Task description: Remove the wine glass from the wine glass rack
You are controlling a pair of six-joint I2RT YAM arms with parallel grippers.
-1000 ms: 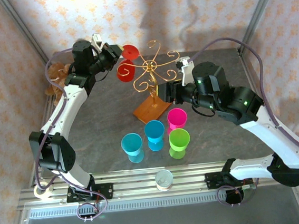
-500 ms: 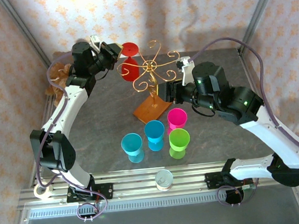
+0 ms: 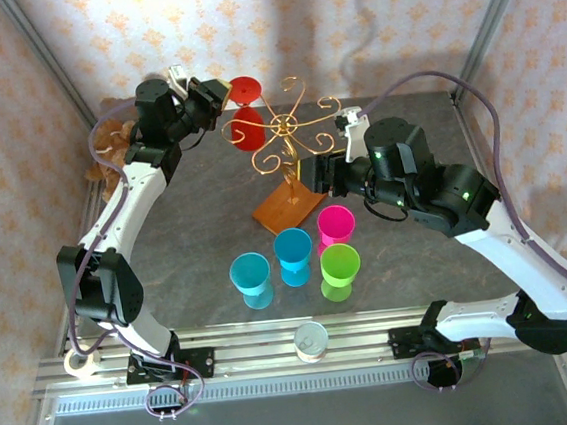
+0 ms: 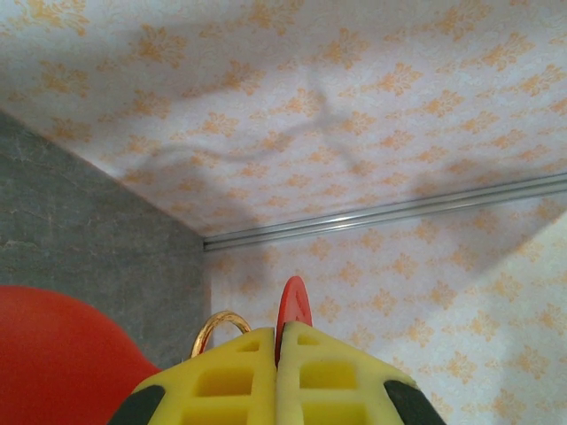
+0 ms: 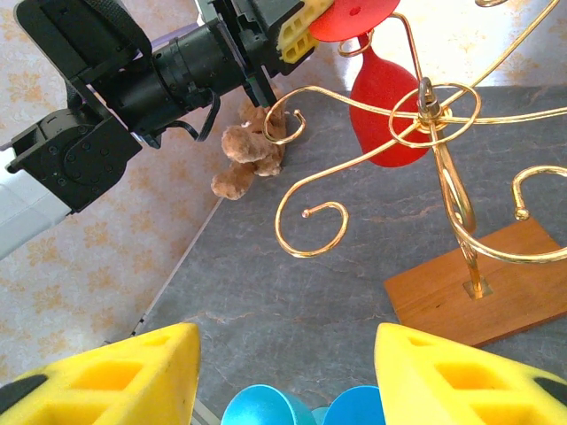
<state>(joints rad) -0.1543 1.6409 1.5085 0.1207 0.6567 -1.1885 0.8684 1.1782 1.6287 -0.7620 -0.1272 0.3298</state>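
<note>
Your red wine glass (image 5: 385, 115) hangs bowl-down on the wine glass rack (image 5: 496, 283), on the rack's far-left side as the top camera sees it. Its stem passes through one of the curled gold arms and its round foot sits above the wire. The left end effector (image 4: 277, 335) is closed on the rim of that foot. In the left wrist view you see the thin red disc edge-on, pinched between the two yellow fingers (image 4: 230, 381), and the bowl shows as a red mass at lower left. The rack stands upright on its square orange-brown wooden base, toward the back middle of the grey worktop (image 3: 195, 231).

Your right end effector (image 5: 283, 376) sits on the rack's right side, near the post and facing it. Its yellow jaws stand wide apart with nothing between them, and they are clear of the wire.

Just in front of the wooden base stand four plastic cups in a tight group. The pink cup (image 3: 336, 224) is nearest the base, and a blue cup (image 3: 294, 255) is just beside it. The green cup (image 3: 340, 270) and a lighter blue cup (image 3: 251, 279) stand closer to you.

A brown plush toy (image 5: 248, 155) lies at the far left edge of the worktop, by the patterned wall. A small can rests on the metal rail between the two arm bases.
</note>
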